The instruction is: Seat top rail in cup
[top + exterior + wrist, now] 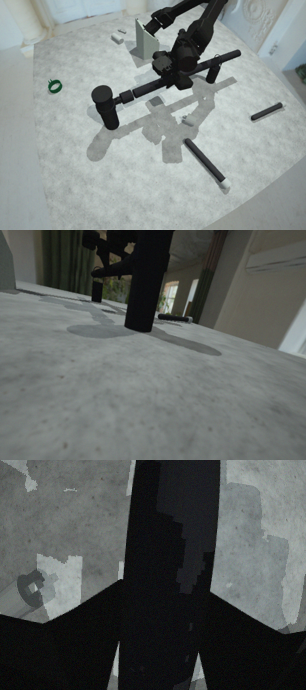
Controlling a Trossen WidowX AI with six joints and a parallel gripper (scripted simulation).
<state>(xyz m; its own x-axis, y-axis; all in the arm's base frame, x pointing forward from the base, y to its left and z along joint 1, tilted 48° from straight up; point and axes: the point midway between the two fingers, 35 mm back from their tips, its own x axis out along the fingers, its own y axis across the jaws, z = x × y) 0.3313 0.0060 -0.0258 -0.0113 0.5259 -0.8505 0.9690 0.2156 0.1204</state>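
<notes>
The dark rail [147,89] [113,270] [172,490] runs level above the table, through the wire loop on top of the small post [213,75] [97,292]. The big black post [110,118] [145,292] stands upright with its round cap [102,93] on top. The dark rail-end cup [127,96] hangs out from the brace band just below that cap, its mouth facing the rail. A narrow gap shows between cup and cut end in the top view. My gripper [172,80] [159,590] is shut on the rail near mid-length. The cup is hidden in the exterior view.
A pale green wedge-shaped block [147,45] stands behind the rail. A green ring clamp [55,86] lies at the left. A pale cup fitting [190,120] lies in front of the rail. Two dark rods [206,160] [267,111] with white ends lie farther front and right.
</notes>
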